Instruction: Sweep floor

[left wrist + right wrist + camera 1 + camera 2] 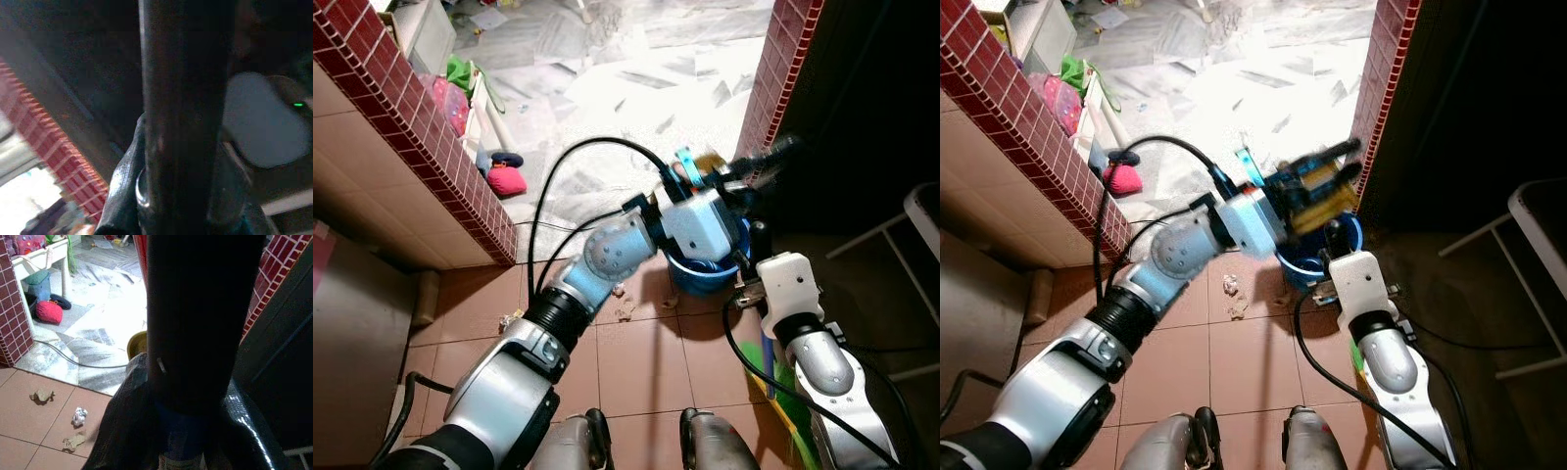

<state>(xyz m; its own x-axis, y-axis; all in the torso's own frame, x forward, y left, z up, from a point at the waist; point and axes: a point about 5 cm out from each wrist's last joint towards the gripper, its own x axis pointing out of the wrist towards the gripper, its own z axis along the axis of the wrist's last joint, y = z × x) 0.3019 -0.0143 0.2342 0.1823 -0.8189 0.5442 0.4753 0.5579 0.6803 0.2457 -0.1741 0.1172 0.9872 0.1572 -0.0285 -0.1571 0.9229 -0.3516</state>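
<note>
handle (pixel 176 122) smooth dark round | paper scraps (pixel 78 416) crumpled | floor (pixel 636 372) glossy terracotta tile

Glared white on the marble floor (pixel 636 78) past the doorway, stayed dark on the right, blurred around the left gripper (pixel 1317 181).

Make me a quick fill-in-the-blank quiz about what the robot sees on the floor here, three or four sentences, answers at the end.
1. The bucket on the floor by the doorway is ____ in colour.
2. The crumpled bits of litter lie on ____ floor tiles.
3. The wall edges framing the doorway are covered in small ____ tiles.
4. The left gripper is closed around a dark ____.

Missing words: blue; brown; red; pole
</note>
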